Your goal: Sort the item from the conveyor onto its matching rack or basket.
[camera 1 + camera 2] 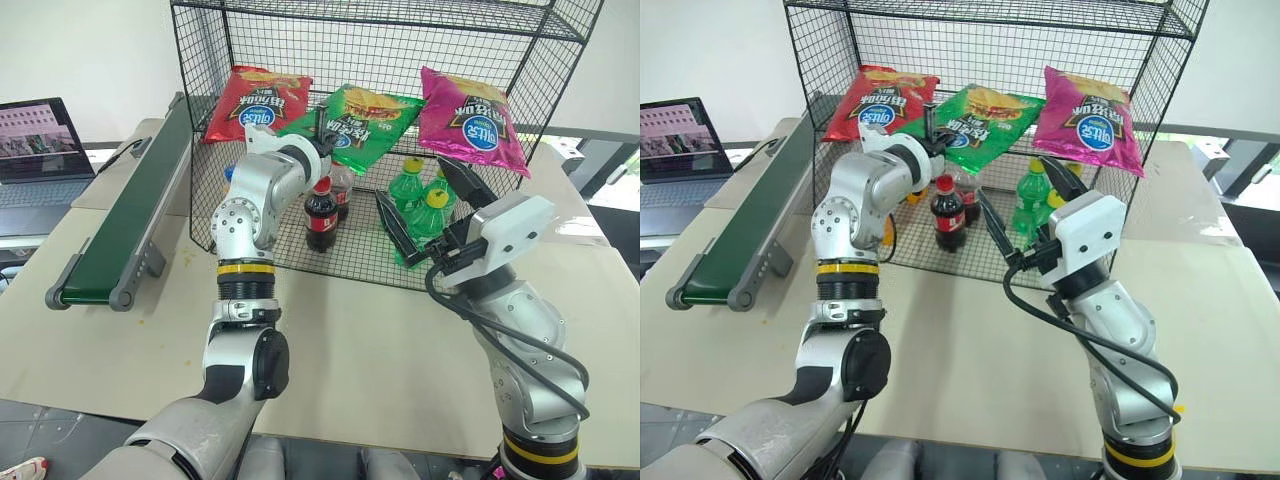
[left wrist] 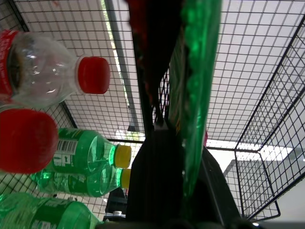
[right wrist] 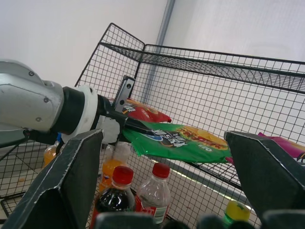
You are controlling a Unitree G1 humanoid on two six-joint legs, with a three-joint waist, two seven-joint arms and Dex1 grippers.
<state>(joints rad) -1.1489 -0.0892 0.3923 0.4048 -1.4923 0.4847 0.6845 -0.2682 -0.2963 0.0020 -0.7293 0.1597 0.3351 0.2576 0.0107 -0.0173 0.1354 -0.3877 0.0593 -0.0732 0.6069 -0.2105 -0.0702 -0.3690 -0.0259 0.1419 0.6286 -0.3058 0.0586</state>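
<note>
1. Holding the green chip bag (image 1: 352,125) by its lower edge, the left gripper (image 1: 322,143) has its jaws clamped on the bag so it can be laid on the slanted shelf of the rack (image 1: 560,60), between the red bag (image 1: 257,103) and the magenta bag (image 1: 472,121).
2. That gap suits it: snack bags line the shelf, while the bottles (image 1: 322,213) stand below.
3. The right gripper (image 1: 420,210) waits near the rack's front, jaws wide apart and empty, clear of the placing arm.
4. The conveyor (image 1: 130,215) lies on the counter (image 1: 350,330), its belt bare.
</note>
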